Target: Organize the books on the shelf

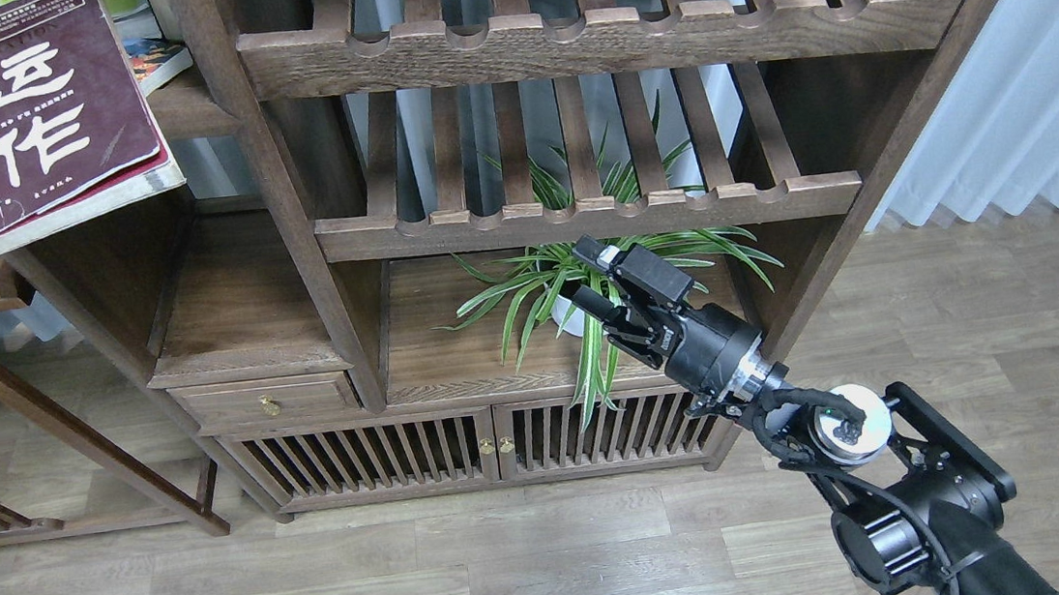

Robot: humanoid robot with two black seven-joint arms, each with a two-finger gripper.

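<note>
Maroon book [36,117] lying flat at far left on the shelf [186,107], overhanging its front edge, covering the other books. Right gripper [592,277] open and empty near the plant [588,302]. Best pushed back squarely, supporting the overhang against tipping.

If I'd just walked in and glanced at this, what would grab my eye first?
Probably the big maroon book with bold white Chinese characters, top left, lying over other books and jutting past the dark shelf. Next, the black robot arm rising from the bottom right, its right gripper open in front of a leafy green plant low in the wooden cabinet.
</note>
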